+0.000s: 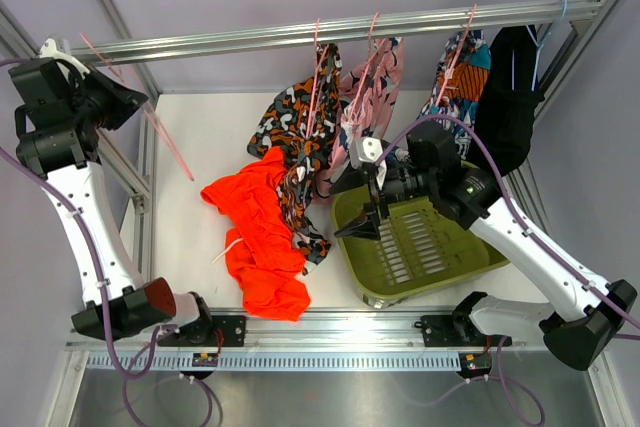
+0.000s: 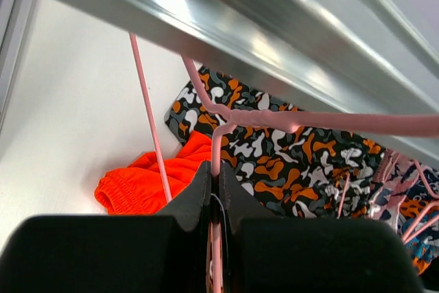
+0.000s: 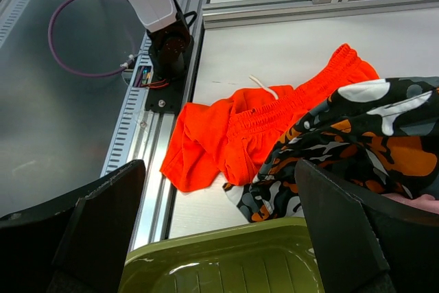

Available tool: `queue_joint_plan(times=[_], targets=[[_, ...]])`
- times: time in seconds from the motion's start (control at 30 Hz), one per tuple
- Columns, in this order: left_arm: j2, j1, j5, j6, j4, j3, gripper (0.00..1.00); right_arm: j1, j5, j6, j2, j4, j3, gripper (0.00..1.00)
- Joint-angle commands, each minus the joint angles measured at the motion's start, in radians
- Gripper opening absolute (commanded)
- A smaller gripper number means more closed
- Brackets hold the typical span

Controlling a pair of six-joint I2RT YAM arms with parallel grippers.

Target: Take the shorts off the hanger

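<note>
Top external view is showing a white counter (image 1: 200,117) lying under a silver aluminium rail (image 1: 300,32), with the plain orange-red fabric shorts (image 1: 262,237) lying crumpled on it, apart from the thin pale-pink clothes hanger (image 1: 165,137). The left gripper (image 2: 214,169) is pinching that hanger between its fingers, up by the rail. An olive-green plastic tub (image 1: 430,287) is sitting at right, its slotted floor showing, while the right gripper (image 1: 362,219) is hovering over it with fingers spread and a black-orange-white patterned garment (image 1: 295,122) is hanging just beside it.

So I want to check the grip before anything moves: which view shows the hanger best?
Left wrist. There the pale-pink hanger fills the view at close range, one rod pinched between the shut fingers of the left gripper. Top external shows it only as thin pink lines beside that gripper. Right wrist shows none of it.
</note>
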Motion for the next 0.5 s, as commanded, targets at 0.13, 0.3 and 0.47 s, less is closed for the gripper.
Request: queue_joint_plan(times=[0.13,0.3,0.47], targets=[[0.034,0.03,0.074,-0.03,0.107,-0.045,0.0,-0.016,-0.025,0.028,-0.047,0.051,-0.032,1.0],[-0.041,0.03,0.065,-0.035,0.13,-0.183,0.03,-0.022,-0.028,0.025,-0.049,0.048,-0.033,1.0],[-0.101,0.031,0.062,-0.041,0.154,-0.263,0.33,-0.022,-0.052,0.012,-0.037,0.026,-0.012,0.99]])
